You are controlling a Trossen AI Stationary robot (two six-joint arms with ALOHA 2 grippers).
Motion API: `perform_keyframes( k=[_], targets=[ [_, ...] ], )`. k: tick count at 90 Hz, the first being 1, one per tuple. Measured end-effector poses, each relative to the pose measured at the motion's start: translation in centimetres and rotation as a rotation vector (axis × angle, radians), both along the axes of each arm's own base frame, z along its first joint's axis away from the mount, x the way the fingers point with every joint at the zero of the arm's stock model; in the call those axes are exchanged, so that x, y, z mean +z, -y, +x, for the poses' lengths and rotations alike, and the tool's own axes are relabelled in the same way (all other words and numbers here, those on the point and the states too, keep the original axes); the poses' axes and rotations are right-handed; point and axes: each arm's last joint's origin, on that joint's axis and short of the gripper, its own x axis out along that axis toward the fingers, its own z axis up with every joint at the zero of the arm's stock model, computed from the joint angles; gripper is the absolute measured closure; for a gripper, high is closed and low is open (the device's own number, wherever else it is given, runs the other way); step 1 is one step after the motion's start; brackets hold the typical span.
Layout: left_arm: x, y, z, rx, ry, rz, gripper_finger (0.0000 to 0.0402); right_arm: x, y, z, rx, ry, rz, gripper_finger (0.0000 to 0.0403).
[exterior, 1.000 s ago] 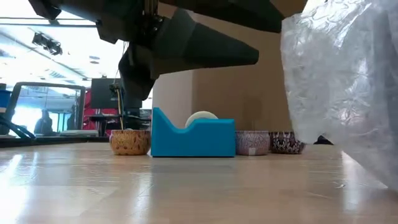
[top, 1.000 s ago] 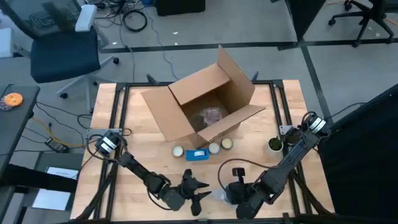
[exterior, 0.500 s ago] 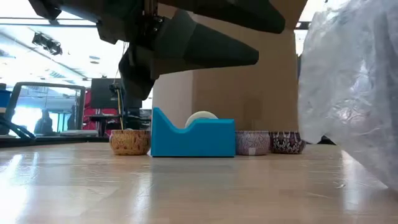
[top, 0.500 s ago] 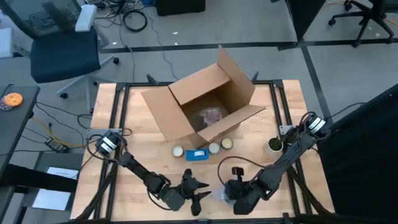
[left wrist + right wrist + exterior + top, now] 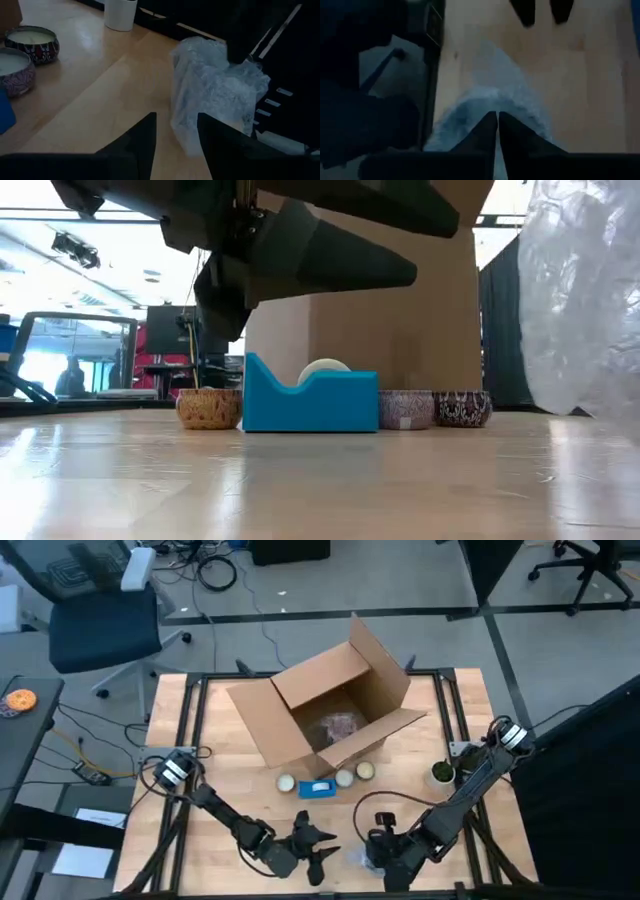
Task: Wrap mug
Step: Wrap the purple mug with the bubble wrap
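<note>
Right hand pinched closed on crinkly clear bubble wrap bundle, lumpy, standing upright on wood desk; left hand open beside it

Open cardboard box sits at the desk's far middle, something pinkish inside, unclear what. Blue tape dispenser just in front of it, three candle tins in a row alongside: one left, two right. White plant pot near right edge. Office chair and cables on floor behind.
</note>
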Motion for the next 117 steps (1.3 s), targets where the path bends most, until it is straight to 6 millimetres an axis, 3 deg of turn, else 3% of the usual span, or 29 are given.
perform_keyframes(
  k=[12, 26, 41, 68, 93, 105, 117],
  targets=[
    [0.0, 0.0, 0.0, -0.002, -0.001, 0.008, 0.0273, -0.1, -0.6, -0.1, 0.014, 0.030, 0.004, 0.0403],
    [0.0, 0.0, 0.0, -0.004, -0.001, 0.012, 0.0273, -3.1, -0.9, 0.5, 0.029, -0.047, -0.027, 0.0403],
    [0.0, 0.0, 0.0, -0.005, -0.002, 0.012, 0.0273, -4.6, 0.0, 0.9, -0.002, -0.162, -0.056, 0.0403],
    [0.0, 0.0, 0.0, -0.006, -0.003, 0.014, 0.0273, -3.1, 1.0, -0.1, 0.014, -0.248, -0.020, 0.0403],
    [0.0, 0.0, 0.0, -0.007, -0.003, 0.015, 0.0273, 0.0, 0.3, -0.6, 0.031, -0.183, -0.030, 0.0403],
    [0.0, 0.0, 0.0, -0.007, -0.003, 0.015, 0.0273, -0.4, 0.1, -0.4, 0.020, -0.160, -0.066, 0.0403],
    [0.0, 0.0, 0.0, -0.007, -0.003, 0.015, 0.0273, -2.5, -0.2, 0.4, 0.021, -0.196, -0.113, 0.0403]
  ],
)
